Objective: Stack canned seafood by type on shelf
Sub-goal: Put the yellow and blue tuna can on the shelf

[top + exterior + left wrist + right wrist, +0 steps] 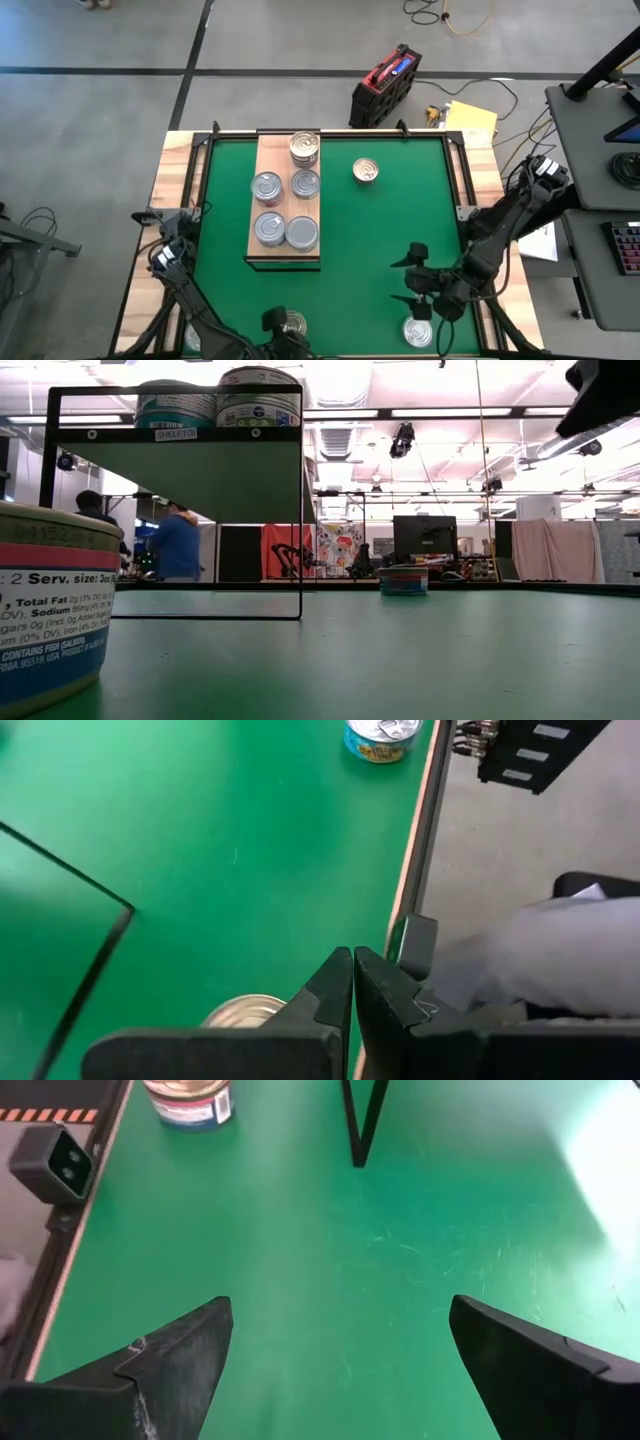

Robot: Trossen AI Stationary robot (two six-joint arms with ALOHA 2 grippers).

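The canned seafood: five tins already sit on the shelf [285,258], the wooden board in the upper-left middle of the high view. There are two silver lids at the lower end [269,229], two in the middle row [306,183], and one taller stack at the top end [304,148], so grouping by type looks underway. Four tins are off the board: a gold-lidded tin [366,171] lies on the green mat [380,230] right of the shelf, one tin [418,332] is at lower right, another tin [291,324] is at bottom centre, and one is at lower left.

My right gripper [413,279] hovers spread wide and empty at lower right, just above that lower-right tin in the frame, likely staged to drop on it. My left gripper [352,982] has its fingers pressed together, pinching nothing, parked at the bottom edge beside the bottom-centre tin [245,1011], waiting out of the way. Next pick, I judge, is the lower-right tin. The risk is misjudging its type before stacking.
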